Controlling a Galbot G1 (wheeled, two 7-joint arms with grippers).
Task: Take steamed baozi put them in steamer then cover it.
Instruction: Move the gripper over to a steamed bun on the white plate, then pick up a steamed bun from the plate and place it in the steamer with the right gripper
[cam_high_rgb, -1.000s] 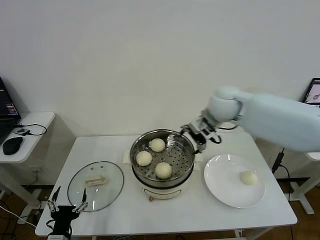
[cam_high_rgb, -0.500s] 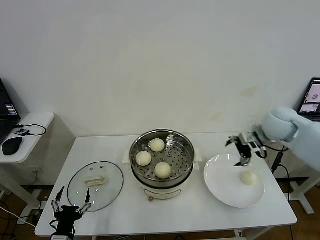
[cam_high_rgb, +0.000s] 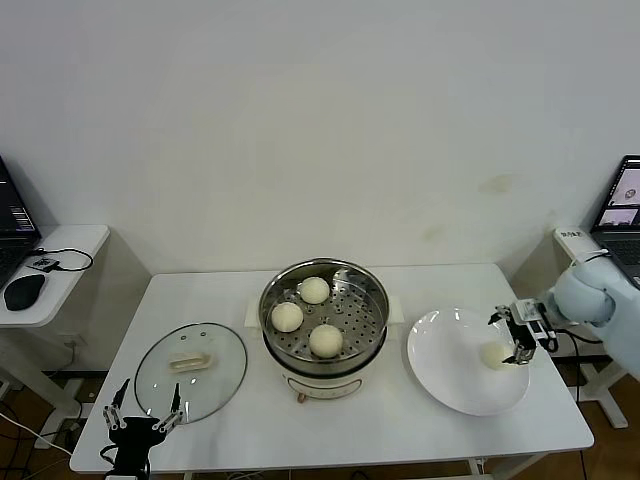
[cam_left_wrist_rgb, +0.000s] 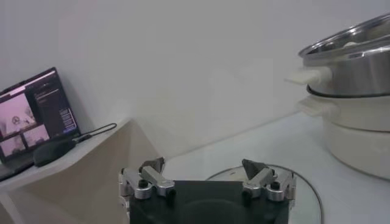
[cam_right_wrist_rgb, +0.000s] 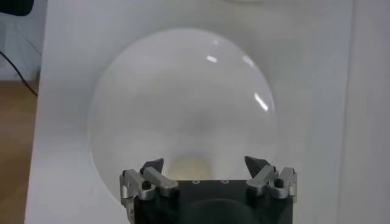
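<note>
Three steamed baozi (cam_high_rgb: 287, 316) (cam_high_rgb: 315, 290) (cam_high_rgb: 326, 340) lie in the shiny steamer (cam_high_rgb: 372, 330) at the table's middle. A fourth baozi (cam_high_rgb: 495, 354) (cam_right_wrist_rgb: 191, 168) rests on the white plate (cam_high_rgb: 445, 375) (cam_right_wrist_rgb: 183, 103) to the right. My right gripper (cam_high_rgb: 514, 337) (cam_right_wrist_rgb: 206, 163) hangs open just above that baozi, its fingers spread to either side of it, apart from it. The glass cover (cam_high_rgb: 190, 371) (cam_left_wrist_rgb: 308, 196) with its cream handle lies flat on the table at the left. My left gripper (cam_high_rgb: 141, 418) (cam_left_wrist_rgb: 203, 165) stands open and idle near the table's front left corner, beside the cover.
A low side table (cam_high_rgb: 50, 262) with a mouse and cable stands at the far left, with a laptop on it (cam_left_wrist_rgb: 36, 112). Another laptop (cam_high_rgb: 620, 205) sits at the far right. The steamer's white pot base (cam_left_wrist_rgb: 356, 131) rises next to the cover.
My right arm has swung from the steamer's right rim across to the plate and come down over the last baozi. The left gripper has barely shifted.
</note>
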